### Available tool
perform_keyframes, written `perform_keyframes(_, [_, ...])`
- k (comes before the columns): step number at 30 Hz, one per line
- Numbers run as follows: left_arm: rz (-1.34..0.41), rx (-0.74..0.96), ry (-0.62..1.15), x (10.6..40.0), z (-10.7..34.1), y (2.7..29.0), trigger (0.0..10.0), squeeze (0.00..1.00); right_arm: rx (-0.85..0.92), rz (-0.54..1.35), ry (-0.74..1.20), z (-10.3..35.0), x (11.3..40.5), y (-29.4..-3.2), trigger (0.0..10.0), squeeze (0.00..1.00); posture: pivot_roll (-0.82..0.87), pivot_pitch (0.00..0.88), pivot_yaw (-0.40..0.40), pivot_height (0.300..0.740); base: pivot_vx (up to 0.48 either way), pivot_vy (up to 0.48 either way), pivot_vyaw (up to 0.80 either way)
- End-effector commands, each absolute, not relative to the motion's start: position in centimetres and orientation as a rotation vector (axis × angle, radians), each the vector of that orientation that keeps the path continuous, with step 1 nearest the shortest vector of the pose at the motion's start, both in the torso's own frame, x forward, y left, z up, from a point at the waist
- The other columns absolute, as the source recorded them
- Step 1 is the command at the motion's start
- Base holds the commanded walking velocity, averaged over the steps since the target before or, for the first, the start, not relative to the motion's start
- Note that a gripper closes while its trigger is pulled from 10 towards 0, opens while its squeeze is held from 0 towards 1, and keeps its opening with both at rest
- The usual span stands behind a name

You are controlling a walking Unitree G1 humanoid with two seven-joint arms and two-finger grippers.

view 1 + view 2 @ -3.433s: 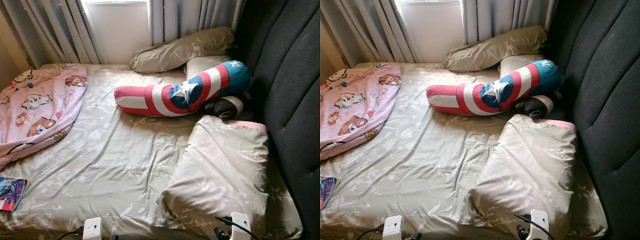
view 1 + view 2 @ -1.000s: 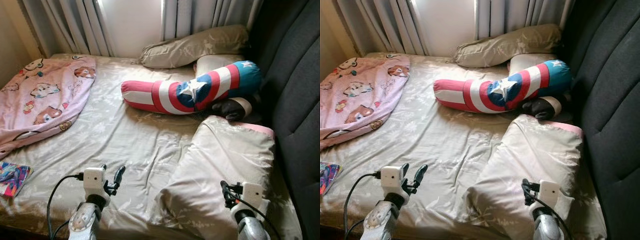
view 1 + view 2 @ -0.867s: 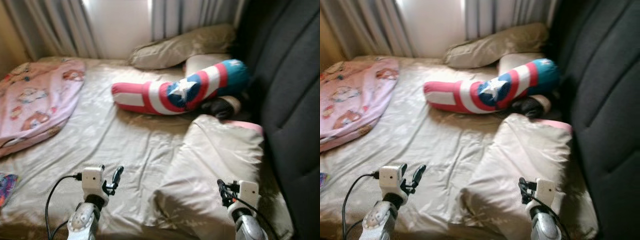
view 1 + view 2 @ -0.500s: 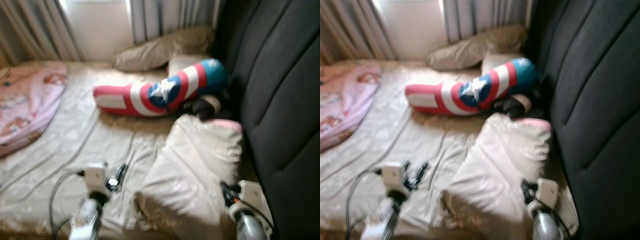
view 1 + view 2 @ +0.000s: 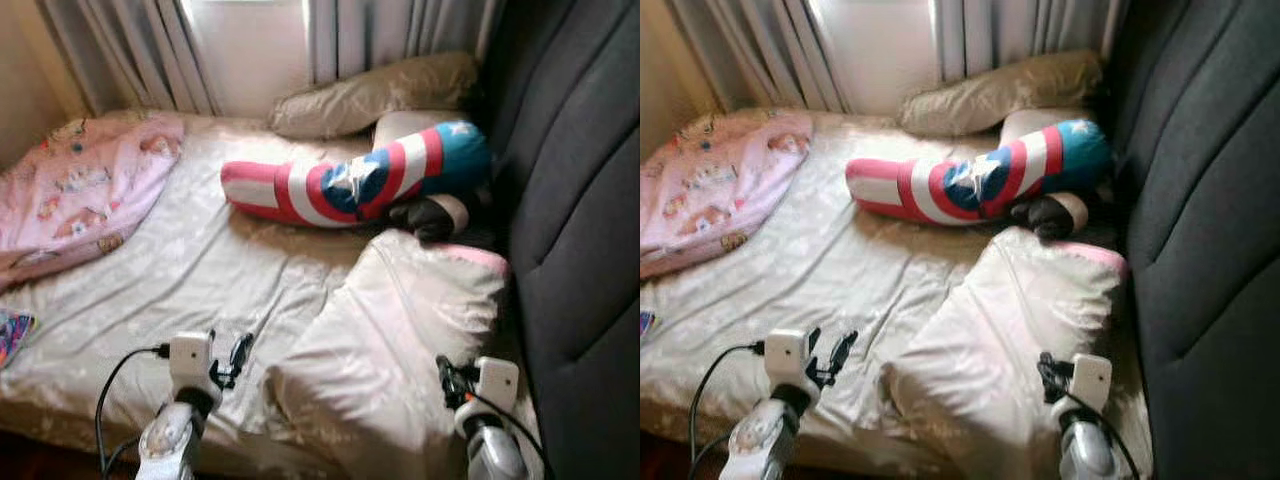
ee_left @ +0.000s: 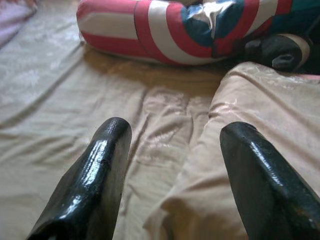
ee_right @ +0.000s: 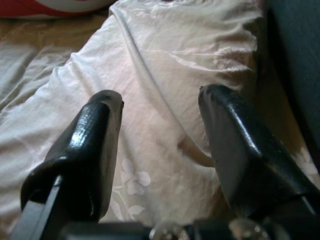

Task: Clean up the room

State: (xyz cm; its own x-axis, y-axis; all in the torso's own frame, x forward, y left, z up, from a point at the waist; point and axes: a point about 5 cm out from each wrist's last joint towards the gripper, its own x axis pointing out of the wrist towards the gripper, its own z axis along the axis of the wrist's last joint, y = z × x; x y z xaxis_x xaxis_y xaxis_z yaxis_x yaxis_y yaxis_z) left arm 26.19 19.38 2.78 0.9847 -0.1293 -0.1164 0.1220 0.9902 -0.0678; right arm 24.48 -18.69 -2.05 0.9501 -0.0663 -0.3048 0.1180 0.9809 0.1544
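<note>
Pillow (image 5: 400,340) between spread end effectors

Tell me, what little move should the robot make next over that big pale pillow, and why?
Probably lower both grippers onto the large pale floral pillow and close on it. The left gripper hangs open at the pillow's near corner and the right gripper open above its far side by the dark padded headboard. Neither touches it yet, and the pillow lies askew.

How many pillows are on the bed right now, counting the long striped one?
4. A large pale pillow lies nearest, by the headboard; the striped bolster lies across the middle; a tan pillow is under the window; a white one peeks out behind the bolster. Others may be hidden.
</note>
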Motion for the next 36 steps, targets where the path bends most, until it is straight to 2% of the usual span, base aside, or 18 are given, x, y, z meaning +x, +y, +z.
perform_keyframes(1, [-0.13, -0.069, 0.12, 26.17, 2.91, 19.35, 10.0, 0.0, 0.172, -0.103, 0.302, -1.95, 24.52, -18.82, 10.0, 0.0, 0.06, 0.013, -0.025, 0.74, 0.0, 0.0, 0.0])
perform_keyframes(7, [-0.132, -0.077, 0.125, 26.16, 2.81, 19.31, 10.0, 0.0, 0.161, -0.099, 0.328, -2.16, 24.46, -18.78, 10.0, 0.0, 0.05, 0.01, -0.026, 0.74, 0.0, 0.0, 0.0])
perform_keyframes(13, [-0.13, -0.09, 0.13, 26.06, 2.73, 19.27, 10.0, 0.0, 0.165, -0.094, 0.328, -2.22, 24.39, -18.72, 10.0, 0.0, 0.06, 0.0, -0.027, 0.74, 0.0, 0.0, -0.67])
perform_keyframes(18, [-0.128, -0.092, 0.143, 26.13, 2.63, 19.22, 10.0, 0.0, 0.163, -0.088, 0.319, -2.07, 24.53, -18.62, 10.0, 0.0, 0.06, 0.004, -0.028, 0.74, 0.0, 0.33, 0.0])
perform_keyframes(26, [-0.133, -0.084, 0.143, 26.15, 2.69, 19.2, 10.0, 0.0, 0.163, -0.096, 0.323, -2.03, 24.66, -18.54, 10.0, 0.0, 0.06, 0.014, -0.028, 0.74, 0.0, 0.0, 0.0])
perform_keyframes(30, [-0.127, -0.097, 0.151, 26.12, 2.62, 19.19, 10.0, 0.0, 0.164, -0.101, 0.333, -2.1, 24.65, -18.52, 10.0, 0.0, 0.06, 0.016, -0.027, 0.74, 0.0, 0.43, 0.0])
perform_keyframes(36, [-0.144, -0.078, 0.147, 26.18, 2.72, 19.13, 10.0, 0.0, 0.161, -0.096, 0.342, -2.17, 24.66, -18.42, 10.0, 0.0, 0.06, 0.02, -0.025, 0.74, 0.0, 0.142, -0.71])
